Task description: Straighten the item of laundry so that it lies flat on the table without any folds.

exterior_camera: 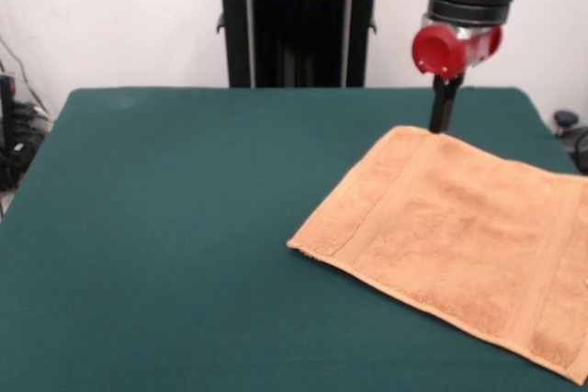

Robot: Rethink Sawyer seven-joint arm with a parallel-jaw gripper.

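Note:
The orange-tan towel (459,240) lies spread on the dark green table (184,227) at the right, turned at an angle, and its right end runs out of the picture. Border bands show near its left end and its right end. No fold shows in the visible part, and no tag shows. My gripper (443,126) hangs from the red and black arm (455,48), with its tip well above the table, in line in the picture with the towel's far edge, close to the far left corner. It shows as one narrow dark bar.
The robot's black pedestal (299,34) stands behind the table's far edge. Cables and dark equipment (14,135) lie off the table's left side, and a dark object (570,130) sits off its right side.

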